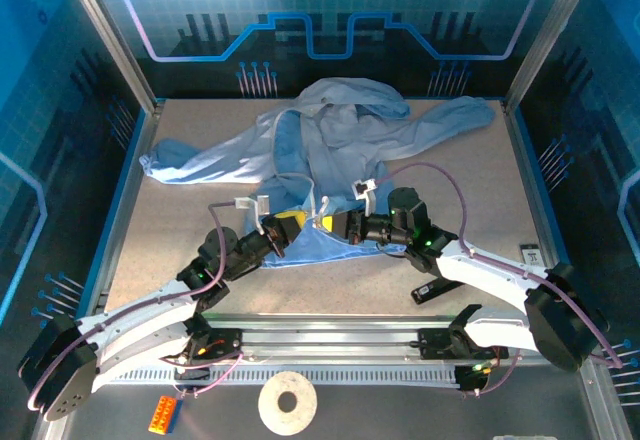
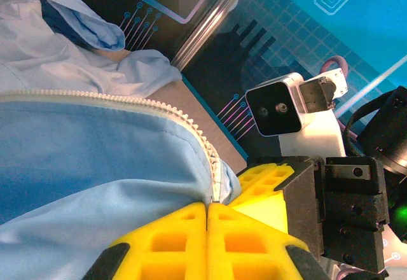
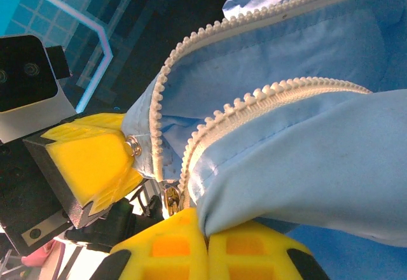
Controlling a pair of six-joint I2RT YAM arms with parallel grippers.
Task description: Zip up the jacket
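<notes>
While its near hem is gripped from both sides, the jacket (image 1: 340,140) is listed as lying crumpled on the far middle of the surface (image 1: 180,260). Its hood (image 1: 350,95) is turned toward the back wall, and one sleeve is stretched out to each side.

- Front: recorded as undone. Two pale toothed zipper strips (image 3: 273,92) are seen apart, drawing together at the hem.
- Left claw (image 2: 208,207): closed completely. One zipper strip end and its blue edge are pinched between the yellow fingers (image 2: 172,242).
- Right claw (image 3: 206,232): closed completely. A fold of blue fabric beside the other strip is clamped.
- Position: the two claws are set just beside each other, tips facing.
- Fitting: a small metal piece (image 3: 172,197) is noted at the strip ends; its kind cannot be told.
- Elsewhere: a black object (image 1: 432,290) is placed on the surface near the right arm.
</notes>
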